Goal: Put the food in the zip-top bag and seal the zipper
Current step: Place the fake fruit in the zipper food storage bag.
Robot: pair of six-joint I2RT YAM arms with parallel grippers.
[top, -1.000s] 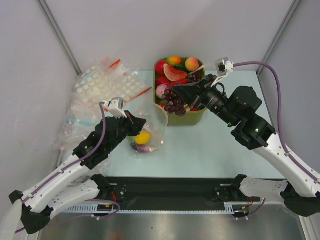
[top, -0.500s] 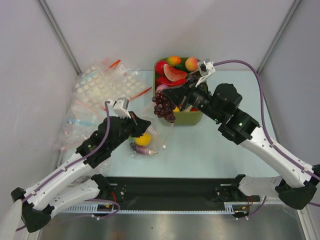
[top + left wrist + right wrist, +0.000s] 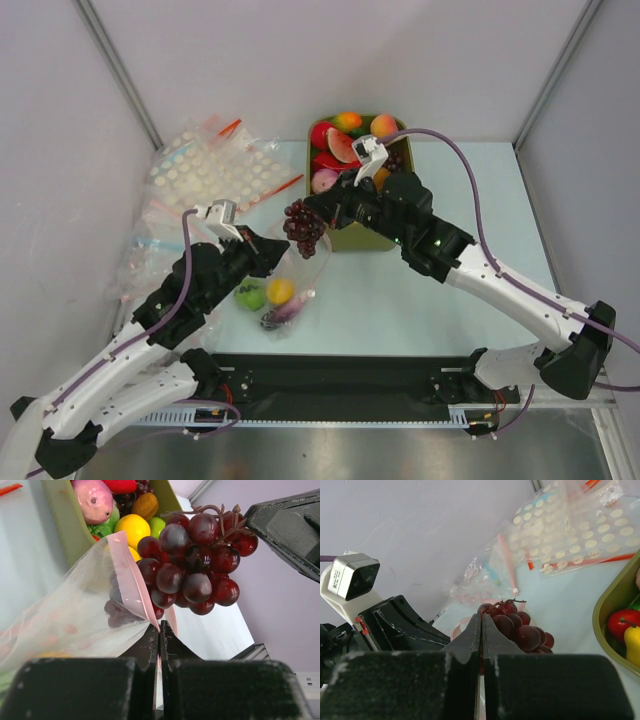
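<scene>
A dark red bunch of grapes [image 3: 303, 228] [image 3: 192, 565] [image 3: 522, 627] hangs by its stem from my right gripper [image 3: 314, 208] [image 3: 482, 617], which is shut on it. The bunch hangs just above the open mouth of the zip-top bag [image 3: 292, 272] [image 3: 75, 610]. My left gripper [image 3: 272, 248] [image 3: 159, 627] is shut on the bag's pale pink zipper [image 3: 127, 575] at the rim and holds the mouth up. Inside the bag lie a green piece [image 3: 250, 295], a yellow-orange fruit [image 3: 281, 290] and a purple eggplant [image 3: 285, 312].
The olive-green tub [image 3: 375, 238] [image 3: 65, 520] [image 3: 610, 615] with several more toy fruits stands just behind the bag. A heap of white-dotted clear bags [image 3: 210, 170] [image 3: 570, 535] lies at the back left. The enclosure walls rise on both sides.
My right arm has swung left from the tub, carrying the grapes over to the bag's mouth. My left gripper has stayed almost in place with the bag's rim.
</scene>
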